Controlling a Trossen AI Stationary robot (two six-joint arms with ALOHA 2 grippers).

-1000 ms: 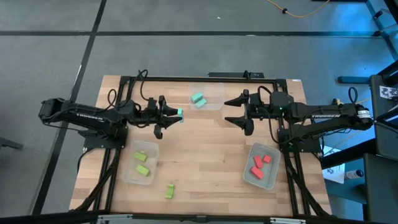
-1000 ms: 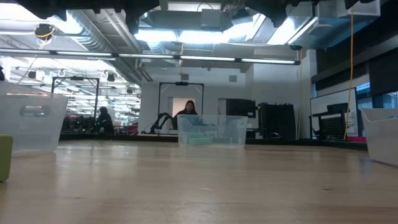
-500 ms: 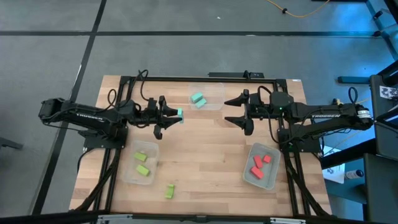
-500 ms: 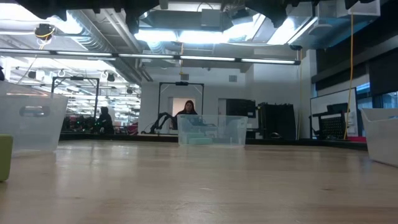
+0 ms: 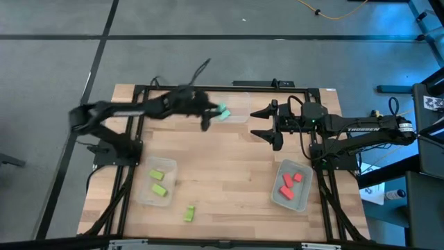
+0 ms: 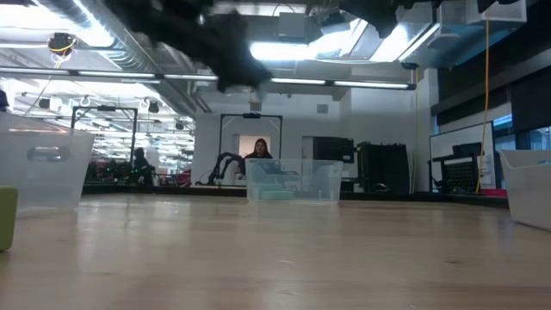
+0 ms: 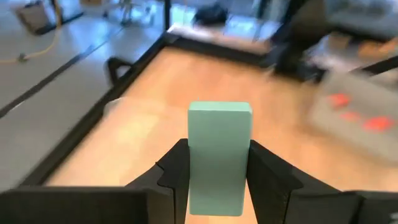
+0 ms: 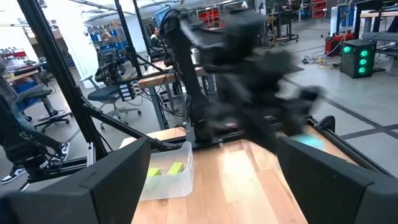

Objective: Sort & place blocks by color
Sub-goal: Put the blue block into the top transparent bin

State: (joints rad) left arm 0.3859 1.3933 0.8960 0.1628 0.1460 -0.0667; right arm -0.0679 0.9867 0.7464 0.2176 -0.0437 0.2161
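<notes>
A teal block sits between the fingers of my left gripper, which is blurred and stands high over the far middle of the table, just left of a clear bin. That bin holds two other teal blocks. A lime block lies loose on the table near the front edge. My right gripper hangs open and empty to the right of the clear bin, pointing toward the table's left. My left gripper pinches the teal block by its two long sides between its two fingers. The block lies along the fingers and sticks out past their tips. It is lifted clear of the table.
A clear bin at the near left holds lime blocks. Another bin at the near right holds red blocks. Black frame rails run along the table's far edge and sides. Bare wood lies in the middle of the table.
My left gripper has swung fast toward the table's far edge and to the right, up to the clear bin with two teal blocks in it. It has carried its own teal block along, still held. The move falls in the last half second.
</notes>
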